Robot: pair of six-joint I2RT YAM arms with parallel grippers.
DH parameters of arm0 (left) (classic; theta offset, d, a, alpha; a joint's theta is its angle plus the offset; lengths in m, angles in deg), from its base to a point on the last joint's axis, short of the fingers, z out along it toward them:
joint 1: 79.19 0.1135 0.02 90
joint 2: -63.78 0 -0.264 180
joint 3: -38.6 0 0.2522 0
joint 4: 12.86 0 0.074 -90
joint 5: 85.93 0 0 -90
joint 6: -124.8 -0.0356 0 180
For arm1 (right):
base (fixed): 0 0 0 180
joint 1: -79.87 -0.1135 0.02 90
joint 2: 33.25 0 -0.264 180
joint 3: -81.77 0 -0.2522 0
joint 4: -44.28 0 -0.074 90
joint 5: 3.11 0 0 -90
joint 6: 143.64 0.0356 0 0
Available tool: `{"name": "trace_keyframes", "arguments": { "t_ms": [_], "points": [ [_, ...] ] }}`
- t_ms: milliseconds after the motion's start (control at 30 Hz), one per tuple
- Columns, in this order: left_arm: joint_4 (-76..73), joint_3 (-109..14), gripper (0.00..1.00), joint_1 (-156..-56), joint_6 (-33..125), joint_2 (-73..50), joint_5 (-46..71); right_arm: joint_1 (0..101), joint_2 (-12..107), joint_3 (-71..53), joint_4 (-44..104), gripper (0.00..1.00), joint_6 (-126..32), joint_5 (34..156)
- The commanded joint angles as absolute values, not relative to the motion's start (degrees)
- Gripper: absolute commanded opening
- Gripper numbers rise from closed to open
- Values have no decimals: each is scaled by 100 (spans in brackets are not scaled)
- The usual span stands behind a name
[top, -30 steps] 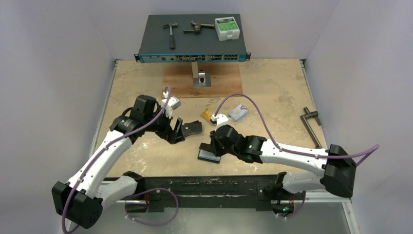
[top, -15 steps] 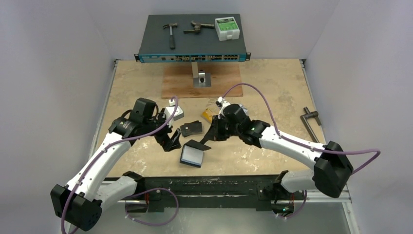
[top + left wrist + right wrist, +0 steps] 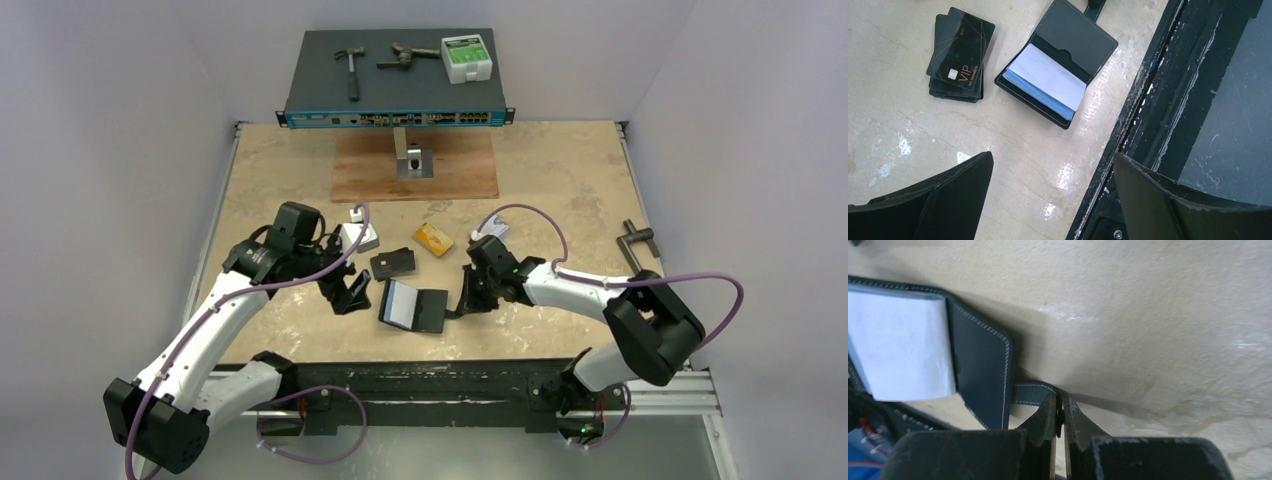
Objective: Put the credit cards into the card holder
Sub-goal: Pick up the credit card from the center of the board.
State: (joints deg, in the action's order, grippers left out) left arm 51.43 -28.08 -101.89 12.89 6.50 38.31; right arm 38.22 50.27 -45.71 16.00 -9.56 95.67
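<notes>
The card holder (image 3: 428, 310) lies open on the table, its black cover (image 3: 1073, 42) folded back and its pale clear pockets (image 3: 1045, 80) facing up. My right gripper (image 3: 463, 303) is shut on its snap tab (image 3: 1029, 392) at the right edge, jaws pinched together (image 3: 1060, 407). My left gripper (image 3: 350, 292) hovers open just left of the holder, with nothing between its fingers (image 3: 1053, 157). A gold-orange credit card (image 3: 434, 238) lies behind the holder. A silver-grey credit card (image 3: 492, 228) lies further right, partly under a cable.
A stack of black VIP cards (image 3: 392, 263) (image 3: 960, 55) lies between the left gripper and the gold card. At the back stand a network switch (image 3: 395, 100) carrying tools, and a wooden board (image 3: 450, 170) with a metal bracket (image 3: 410, 160). A metal crank (image 3: 640, 255) lies right. Black rail (image 3: 1168, 100) edges the table front.
My right gripper swung the holder open by its tab and pulled it flat, ending to the holder's right. The left gripper drew back slightly toward the near left.
</notes>
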Motion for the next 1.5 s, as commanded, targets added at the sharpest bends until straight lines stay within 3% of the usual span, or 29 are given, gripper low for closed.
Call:
{"name": "trace_keyframes", "arguments": {
  "t_ms": [0, 233, 300, 533, 833, 1067, 1333, 1467],
  "points": [
    [5096, -2976, 90, -10235, 1107, 637, 4071, 3839, 4893, -4517, 998, 0, -1248, 8738],
    [4904, -2732, 89, -10337, 1222, 604, 4074, 3830, 4325, -4458, 375, 0, -1354, 8278],
    [4847, -2672, 89, -10361, 1238, 584, 4010, 3834, 4173, -4423, 205, 8, -1398, 8161],
    [4891, -3002, 89, -10371, 1646, 111, 3567, 3836, 4389, -4398, 198, 52, -1520, 8230],
    [4572, -3131, 91, -10355, 1840, -138, 3075, 3841, 4182, -3022, -698, 78, -1827, 7254],
    [3729, -3079, 92, -10347, 1631, -677, 2212, 3879, 4555, -1995, -365, 82, -1884, 7188],
    [2912, -3215, 91, -10105, 1524, -1467, 1995, 3877, 5772, -2334, 1894, 81, -1445, 8552],
    [2621, -3259, 91, -9898, 1469, -1665, 2080, 3873, 6156, -2604, 2721, 80, -1262, 8667]
  ]
}}
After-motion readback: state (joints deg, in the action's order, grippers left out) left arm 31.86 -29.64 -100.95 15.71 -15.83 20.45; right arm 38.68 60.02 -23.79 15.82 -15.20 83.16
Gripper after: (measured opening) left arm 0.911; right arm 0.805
